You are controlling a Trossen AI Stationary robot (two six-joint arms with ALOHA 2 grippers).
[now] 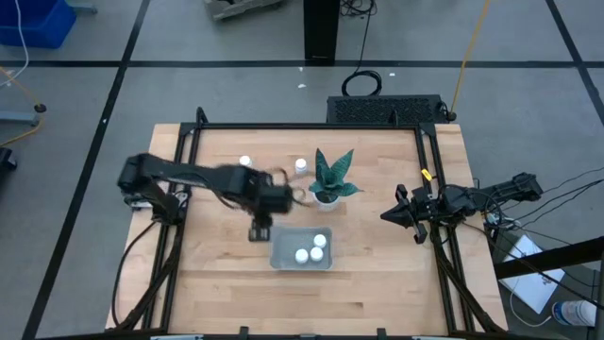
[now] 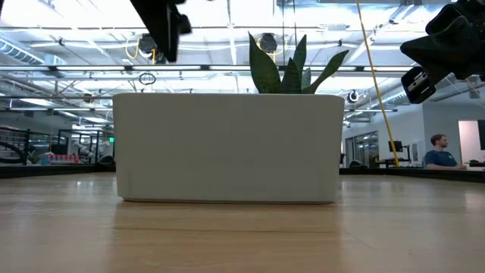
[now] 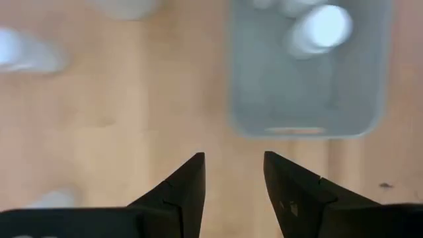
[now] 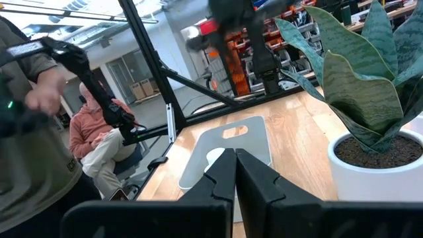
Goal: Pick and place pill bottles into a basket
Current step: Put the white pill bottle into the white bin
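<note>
I see the left gripper hanging over the table just beside the basket's left end, its two fingers spread apart with bare wood between them and nothing in their grasp. In the left wrist view the basket lies just ahead of those fingers, with white bottle tops blurred inside it.

From above I count three pill bottles standing in the basket, close together toward its right half. Two more bottles sit on the wood farther back: one behind the left arm, another just left of the potted plant. That makes five in all.

The plant stands directly behind the basket; in the low view the basket's pale wall fills the middle and the plant's leaves rise above it.

The right gripper waits near the table's right edge, pointing toward the plant, its fingers pressed together on nothing.

People show in the room beyond the table.
</note>
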